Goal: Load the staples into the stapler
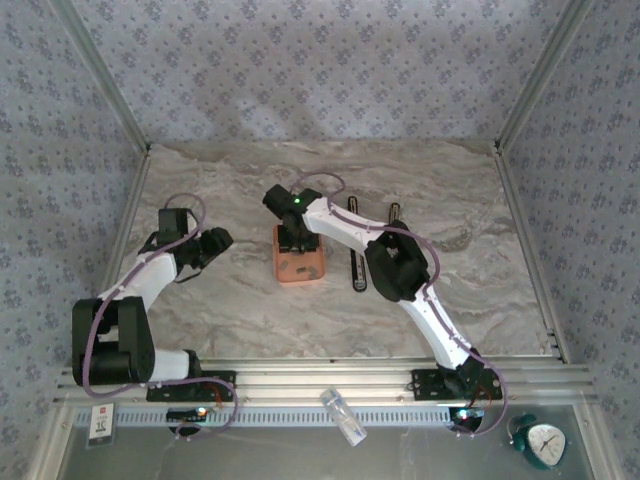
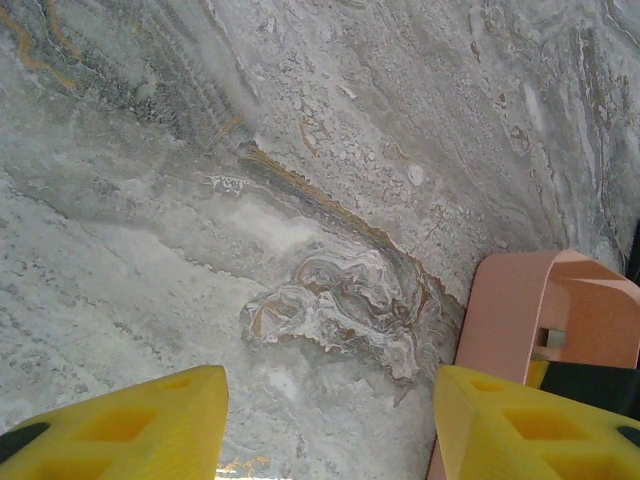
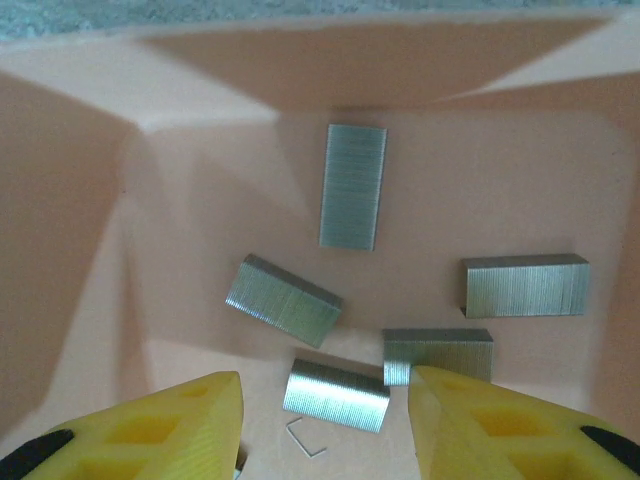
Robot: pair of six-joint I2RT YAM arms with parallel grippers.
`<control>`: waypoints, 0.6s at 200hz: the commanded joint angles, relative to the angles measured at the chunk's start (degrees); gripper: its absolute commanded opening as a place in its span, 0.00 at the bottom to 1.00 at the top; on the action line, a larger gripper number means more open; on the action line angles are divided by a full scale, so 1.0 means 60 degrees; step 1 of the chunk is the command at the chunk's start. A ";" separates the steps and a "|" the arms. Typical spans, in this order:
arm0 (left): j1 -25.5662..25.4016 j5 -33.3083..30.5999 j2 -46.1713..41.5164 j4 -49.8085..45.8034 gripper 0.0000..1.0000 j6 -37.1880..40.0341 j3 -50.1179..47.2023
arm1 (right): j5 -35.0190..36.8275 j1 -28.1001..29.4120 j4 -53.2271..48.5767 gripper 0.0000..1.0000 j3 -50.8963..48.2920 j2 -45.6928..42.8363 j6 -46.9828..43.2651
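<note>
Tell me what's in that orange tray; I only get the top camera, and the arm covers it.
Observer: Five grey staple strips show, scattered on the tray floor, none stacked.
Visitor: Has the right gripper got one?
Observer: No. The right gripper hangs open over them, and one strip lies below the gap between its fingers.
Visitor: Anything else in there?
Observer: One loose single staple, beside that strip.
</note>
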 commanded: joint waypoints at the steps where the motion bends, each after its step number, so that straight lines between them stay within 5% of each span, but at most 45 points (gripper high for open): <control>1: 0.0083 0.0166 0.0136 0.0070 0.57 0.0238 0.0100 | 0.0500 0.0071 0.0090 0.48 -0.0190 0.0231 0.0429; 120: 0.0094 0.0254 0.0268 0.0149 0.57 0.0246 0.0070 | 0.0792 0.0226 0.0158 0.40 -0.0429 0.0161 0.0634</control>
